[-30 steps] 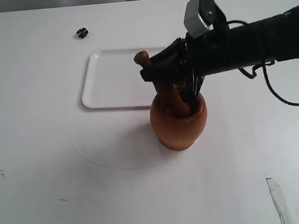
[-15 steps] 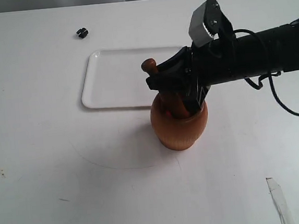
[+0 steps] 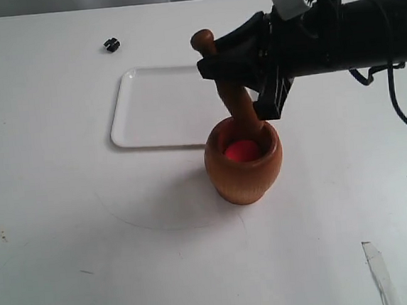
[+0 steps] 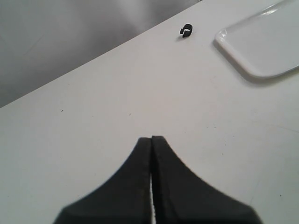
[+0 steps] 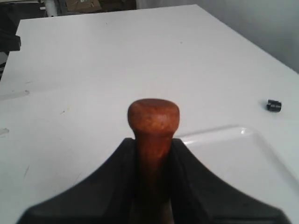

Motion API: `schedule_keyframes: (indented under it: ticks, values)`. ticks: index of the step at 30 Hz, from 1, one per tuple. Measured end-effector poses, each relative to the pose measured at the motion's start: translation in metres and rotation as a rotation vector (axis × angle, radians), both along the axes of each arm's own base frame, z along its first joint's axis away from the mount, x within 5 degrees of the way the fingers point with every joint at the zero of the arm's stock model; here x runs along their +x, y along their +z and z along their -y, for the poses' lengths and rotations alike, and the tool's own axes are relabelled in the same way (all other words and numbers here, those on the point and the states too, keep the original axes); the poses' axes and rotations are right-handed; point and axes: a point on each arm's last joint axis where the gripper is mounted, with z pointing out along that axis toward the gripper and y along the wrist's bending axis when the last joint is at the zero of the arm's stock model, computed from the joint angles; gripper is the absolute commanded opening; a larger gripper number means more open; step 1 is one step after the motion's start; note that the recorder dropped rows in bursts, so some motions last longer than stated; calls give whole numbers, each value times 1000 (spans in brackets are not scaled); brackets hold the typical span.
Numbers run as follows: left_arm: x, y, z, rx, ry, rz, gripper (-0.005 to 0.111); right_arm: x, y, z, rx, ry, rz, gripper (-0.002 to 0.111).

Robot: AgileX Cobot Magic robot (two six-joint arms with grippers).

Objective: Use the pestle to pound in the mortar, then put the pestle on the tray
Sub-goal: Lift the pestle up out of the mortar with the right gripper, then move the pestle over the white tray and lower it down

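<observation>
The reddish-brown mortar [image 3: 244,164] stands upright near the table's middle with something red [image 3: 242,151] inside it. My right gripper [image 3: 219,67] is shut on the pestle [image 3: 234,100], held above the mortar with its thick end at the rim and its knob [image 5: 153,115] up. The white tray [image 3: 158,108] lies flat just behind and left of the mortar; a corner of the tray [image 5: 243,158] shows past the knob. My left gripper [image 4: 152,138] is shut on nothing over bare table, with the tray's corner [image 4: 261,44] ahead of it.
A small black clip [image 3: 111,44] lies on the table beyond the tray's far left corner; the same clip [image 4: 186,31] shows in the left wrist view. A strip of clear tape [image 3: 379,269] sits near the front right.
My right gripper has lifted the pestle up out of the mortar's bowl, uncovering the red thing inside. The mortar and tray have stayed put.
</observation>
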Motion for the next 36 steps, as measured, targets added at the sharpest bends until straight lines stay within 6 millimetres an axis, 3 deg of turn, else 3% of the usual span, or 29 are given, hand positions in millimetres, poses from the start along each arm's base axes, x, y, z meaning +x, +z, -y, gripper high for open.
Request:
schedule_keyframes:
  ticks: [6,10,13,20,23,29,36]
  values:
    - [0,0,0,0,0,0,0,4,-51,-3,-65,-3,-171,0]
    - [0,0,0,0,0,0,0,9,-54,-7,-48,20,-188,0]
    - [0,0,0,0,0,0,0,12,-38,-8,-32,23,-128,0]
    - [0,0,0,0,0,0,0,11,37,-1,47,-64,118,0]
    - [0,0,0,0,0,0,0,16,55,3,35,-145,194,0]
    - [0,0,0,0,0,0,0,37,60,-4,-126,-311,289,0]
    - [0,0,0,0,0,0,0,66,57,-26,-197,-367,195,0]
